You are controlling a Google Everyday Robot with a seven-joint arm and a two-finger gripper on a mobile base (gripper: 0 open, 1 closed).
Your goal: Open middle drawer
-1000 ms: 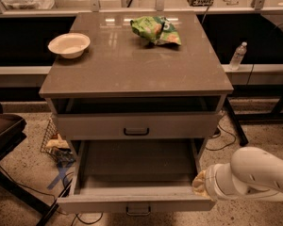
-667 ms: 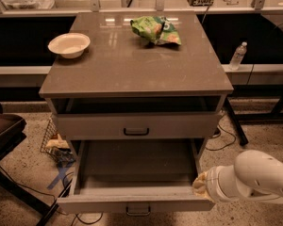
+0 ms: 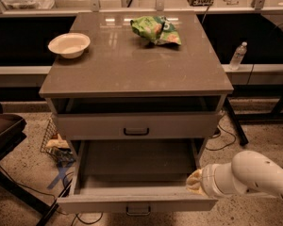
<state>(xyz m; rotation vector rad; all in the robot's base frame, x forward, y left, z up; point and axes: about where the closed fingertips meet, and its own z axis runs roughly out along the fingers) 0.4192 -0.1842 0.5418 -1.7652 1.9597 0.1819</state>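
The middle drawer [image 3: 137, 202] of the grey cabinet is pulled far out toward me. Its inside looks empty, and its small dark bar handle [image 3: 138, 211] shows at the centre of the front. My gripper [image 3: 194, 182] is at the end of the white arm [image 3: 254, 175], which comes in from the right. It is at the drawer's right front corner, just above the front edge. The drawer above [image 3: 136, 125] has a dark handle and stands slightly out, with a dark gap over it. The lowest drawer is hidden under the open one.
On the cabinet top [image 3: 132, 69] are a white bowl [image 3: 69, 44] at the left and a green snack bag [image 3: 155, 29] at the back. A water bottle [image 3: 237, 55] stands on a shelf to the right. Cables and a wire basket [image 3: 54, 142] lie on the floor. A dark chair [image 3: 4, 131] is at the left.
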